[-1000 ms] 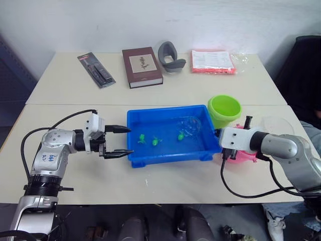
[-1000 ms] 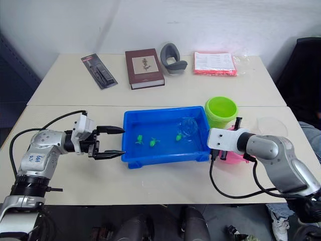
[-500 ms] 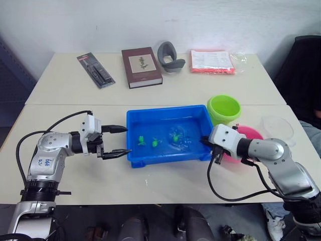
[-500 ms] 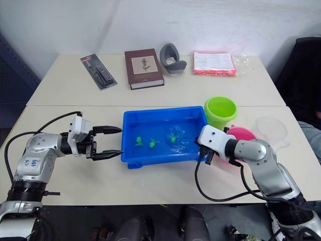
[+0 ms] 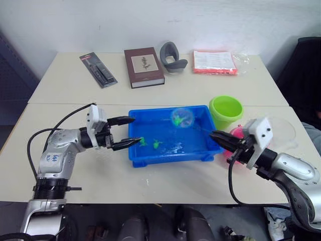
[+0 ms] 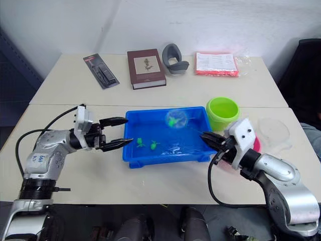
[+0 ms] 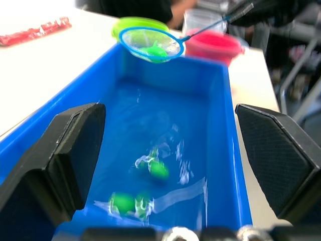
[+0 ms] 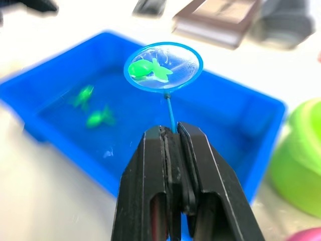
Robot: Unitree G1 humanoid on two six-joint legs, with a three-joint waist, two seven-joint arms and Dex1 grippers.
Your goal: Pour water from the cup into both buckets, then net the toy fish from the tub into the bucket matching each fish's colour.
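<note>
Right gripper (image 8: 173, 131) is clamped tight on the thin blue handle of a small round net (image 8: 163, 66), held above the far side of the tub (image 5: 143, 155), over the water. One bright green toy fish (image 8: 147, 70) lies in the net's shallow clear mesh. Left gripper (image 5: 131, 131) hangs with its two black fingers spread apart at the tub's left rim, holding nothing.

The tub is a shallow, glossy blue plastic tray near the front edge of the table (image 5: 75, 170), with rippling water inside. Two more green fish (image 6: 146, 144) float near its left end. The lime green bucket (image 5: 226, 109) stands just beside the tub's far right corner; the pink bucket (image 6: 256, 144) sits nearer the front, mostly hidden behind the right arm. Both are smooth, round and tapered. The clear cup (image 5: 281, 128) stands towards the table's right edge.

The likely risk is the fish slipping out. The mesh is shallow, the fish is wet and smooth, and the handle is thin and may flex, so a quick swing or a tilt could drop the fish back into the water or onto the table. Tipping it into the pink bucket, which is just as close, would also be a mistake.
</note>
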